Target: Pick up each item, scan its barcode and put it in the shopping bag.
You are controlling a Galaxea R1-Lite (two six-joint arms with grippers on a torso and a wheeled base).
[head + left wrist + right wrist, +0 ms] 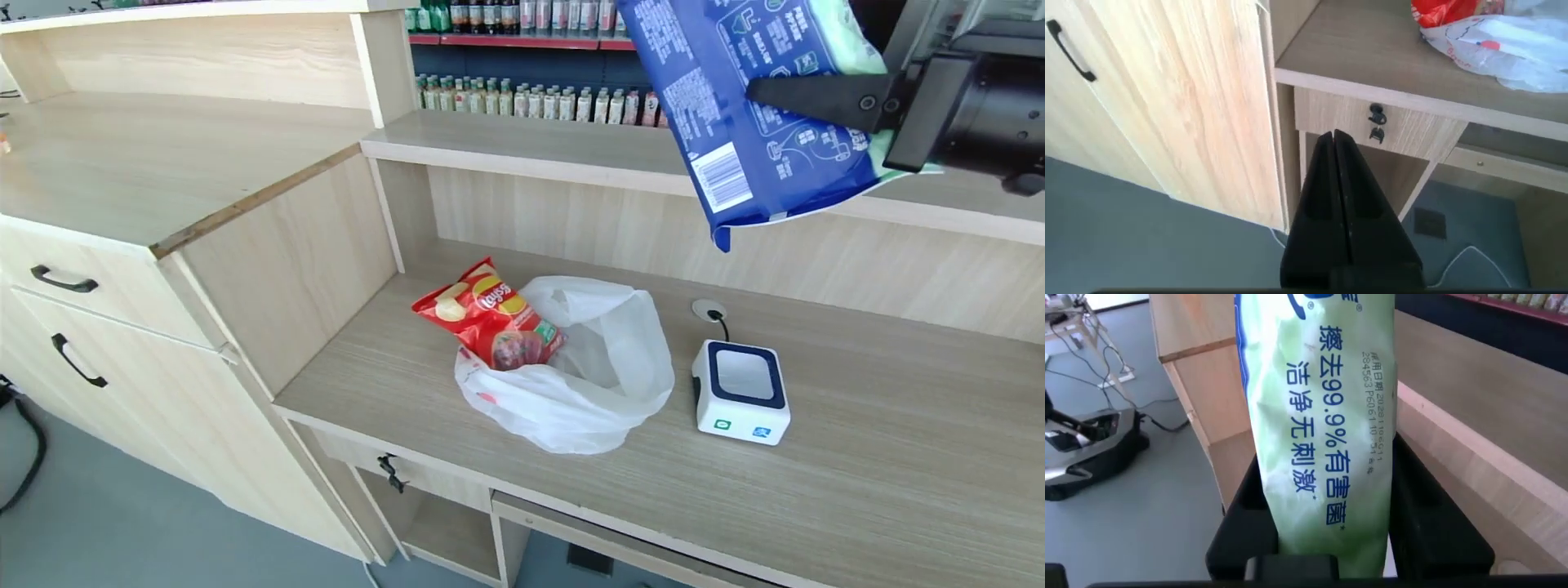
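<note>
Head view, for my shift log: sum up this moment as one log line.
right gripper: shut on blue pack, raised above counter | left gripper: shut, empty | red chip bag: in shopping bag mouth | scanner: beside bag

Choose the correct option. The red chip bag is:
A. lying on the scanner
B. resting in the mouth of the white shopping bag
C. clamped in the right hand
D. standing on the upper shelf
B: the red chip bag rests in the open mouth of the white shopping bag, apart from the scanner; the right hand holds the blue pack instead.
</note>
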